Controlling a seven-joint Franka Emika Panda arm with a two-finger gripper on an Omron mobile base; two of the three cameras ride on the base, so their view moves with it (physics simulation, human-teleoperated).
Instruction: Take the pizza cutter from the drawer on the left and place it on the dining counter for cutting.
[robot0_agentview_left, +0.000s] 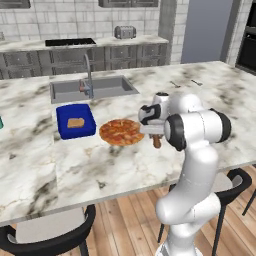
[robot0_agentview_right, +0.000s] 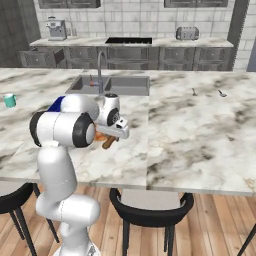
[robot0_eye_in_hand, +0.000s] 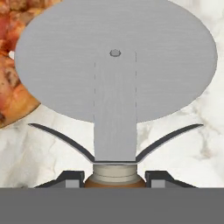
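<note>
We see our pincer (robot0_eye_in_hand: 114, 178) clamped on the orange-brown wooden handle of the pizza cutter (robot0_eye_in_hand: 115, 83) (its round steel blade points away from the hand), held just above the white marble dining worktop (robot0_agentview_left: 210, 95) beside the round reddish pizza (robot0_agentview_left: 121, 132), near the blue tray (robot0_agentview_left: 75, 121).

Pizza cutter held over the dining counter, beside the pizza.

The pizza cutter (robot0_eye_in_hand: 115, 83) showed a round grey blade on a flat steel shank with two curved guards, above an orange-brown wooden handle (robot0_agentview_left: 157, 141). It hung over the dining counter (robot0_agentview_left: 210, 95), white marble with grey-brown veins, handle angled down toward the top; contact with the marble could not be determined. The blade faced the hand camera.
</note>
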